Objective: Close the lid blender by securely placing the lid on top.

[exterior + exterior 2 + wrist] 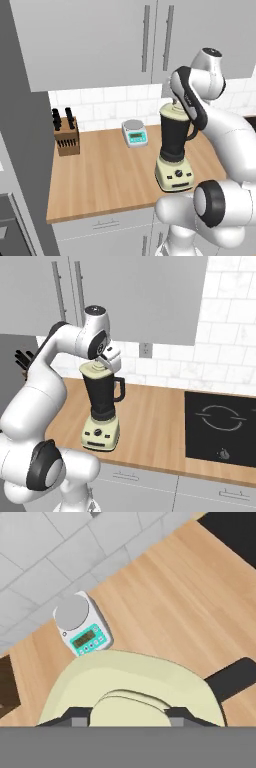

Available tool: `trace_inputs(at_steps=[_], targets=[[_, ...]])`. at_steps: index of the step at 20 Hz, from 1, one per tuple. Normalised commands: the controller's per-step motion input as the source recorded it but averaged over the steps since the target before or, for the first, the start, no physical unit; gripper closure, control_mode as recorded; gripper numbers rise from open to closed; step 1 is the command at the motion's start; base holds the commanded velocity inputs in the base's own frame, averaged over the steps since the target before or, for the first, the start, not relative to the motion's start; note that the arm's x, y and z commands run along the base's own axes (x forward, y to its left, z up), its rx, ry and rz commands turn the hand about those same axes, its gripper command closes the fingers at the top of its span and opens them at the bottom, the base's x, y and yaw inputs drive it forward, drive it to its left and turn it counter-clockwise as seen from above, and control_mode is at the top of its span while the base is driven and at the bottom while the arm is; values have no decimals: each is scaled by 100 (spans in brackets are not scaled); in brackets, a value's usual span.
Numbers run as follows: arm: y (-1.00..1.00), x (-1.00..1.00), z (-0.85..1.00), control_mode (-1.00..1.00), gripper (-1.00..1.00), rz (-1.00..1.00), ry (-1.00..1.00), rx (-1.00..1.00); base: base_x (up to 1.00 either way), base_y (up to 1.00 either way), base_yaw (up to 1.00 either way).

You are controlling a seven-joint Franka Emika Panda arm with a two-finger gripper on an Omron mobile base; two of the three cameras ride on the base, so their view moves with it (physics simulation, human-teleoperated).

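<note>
- A wooden counter (pixel 105 175) runs under grey wall cabinets (pixel 95 40) and a white tile backsplash.
- The blender (pixel 174 150) stands upright near the front edge of the counter. It has a tall, nearly black jar that narrows toward the bottom, with a dark handle on one side.
- Its base is cream coloured, with a black round knob and small dark buttons on the front face.
- The lid (pixel 95 369) is a pale cream-yellow disc, about as wide as the jar's rim, lying at the mouth of the jar. Whether it is fully seated on the rim cannot be told.
- In the hand view the lid (pixel 132 689) fills the lower half as a smooth, pale yellow round surface with a raised knob at its middle; the jar's dark handle sticks out at the right.
- The hand (pixel 131 716) points down directly over the blender, its two dark fingertips set on either side of the lid's centre knob. They look clamped on the knob.
- In the left base view the white arm bends over from the right, and the hand (pixel 176 103) sits just above the jar's top.
- A small grey kitchen scale (pixel 134 132) with a round top and a teal display stands at the back of the counter, left of the blender and apart from it.
- A wooden knife block (pixel 66 135) with black handles stands further left, near the wall.
- A black cooktop (pixel 220 428) is set into the counter, well to the right of the blender.
</note>
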Motion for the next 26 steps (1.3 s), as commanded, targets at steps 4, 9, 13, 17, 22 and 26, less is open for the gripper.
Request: trace_inputs(at_steps=[4,9,13,17,22,26], targets=[[-1,-8,-22,-100,100,24,0,0,0,0,0],[0,-1,-65,-100,100,25,0,-2,0,0,0],[0,0,-68,-100,-100,22,0,-5,0,0,0],[0,-17,-44,-100,-100,19,0,-2,0,0,0],[0,-38,-31,-100,-100,17,0,-1,0,0,0],[0,-56,-34,-100,-100,15,0,-2,0,0,0]])
